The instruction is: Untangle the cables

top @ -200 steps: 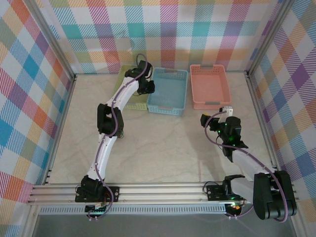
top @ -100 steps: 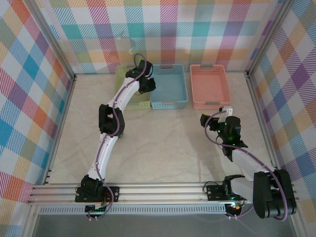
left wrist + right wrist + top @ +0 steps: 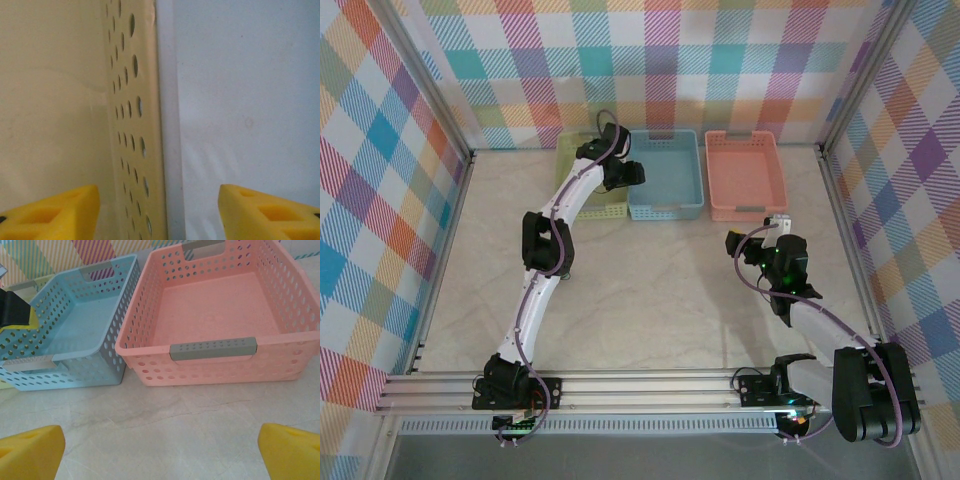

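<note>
- On the top camera I see the left gripper (image 3: pixel 626 176) stretched out to about 11 o'clock. It hangs over the seam where the yellow-green basket (image 3: pixel 605 208) meets the blue basket (image 3: pixel 665 208). From up there I cannot read its fingers.
- The left wrist camera settles that. Its two yellow fingertips (image 3: pixel 55 215) sit at 7 and 5 o'clock of the picture, spread apart with nothing between them. Beyond them the yellow-green basket's perforated wall runs beside the blue basket's pale surface.
- The right gripper (image 3: pixel 772 228) hovers at about 3 o'clock of the table (image 3: pixel 650 290), near the pink basket (image 3: pixel 748 210) and pointing toward it.
- On the right wrist camera, that gripper's fingers stand wide apart at the bottom corners, pinching nothing, over bare tabletop. Ahead, the pink and blue baskets stand side by side. At 9 o'clock a black-and-yellow part of the left gripper pokes over the blue basket's rim.
- I cannot tell where the cables lie.
</note>
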Action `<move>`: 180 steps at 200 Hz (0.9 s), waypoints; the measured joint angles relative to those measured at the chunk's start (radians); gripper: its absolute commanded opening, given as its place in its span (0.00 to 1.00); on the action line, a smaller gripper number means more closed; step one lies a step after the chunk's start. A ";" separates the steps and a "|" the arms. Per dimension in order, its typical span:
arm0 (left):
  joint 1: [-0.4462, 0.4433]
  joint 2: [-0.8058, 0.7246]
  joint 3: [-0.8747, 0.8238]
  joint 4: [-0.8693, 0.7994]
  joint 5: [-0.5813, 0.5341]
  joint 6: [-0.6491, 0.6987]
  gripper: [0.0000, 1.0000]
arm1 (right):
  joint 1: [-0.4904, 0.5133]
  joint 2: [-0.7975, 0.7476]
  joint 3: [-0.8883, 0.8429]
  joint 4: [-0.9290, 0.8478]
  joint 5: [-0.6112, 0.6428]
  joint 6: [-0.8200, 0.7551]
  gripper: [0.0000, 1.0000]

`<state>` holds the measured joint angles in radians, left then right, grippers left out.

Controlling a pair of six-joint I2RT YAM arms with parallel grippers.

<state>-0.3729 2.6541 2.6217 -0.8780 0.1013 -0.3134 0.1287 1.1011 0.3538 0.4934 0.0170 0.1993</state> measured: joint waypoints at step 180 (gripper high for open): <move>0.143 -1.571 -1.800 0.218 -0.312 -0.265 0.95 | 0.000 0.000 0.000 -0.011 0.009 0.004 1.00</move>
<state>-0.2298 1.0836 0.8215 -0.6598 -0.2111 -0.5781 0.1287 1.1007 0.3538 0.4824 0.0257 0.2035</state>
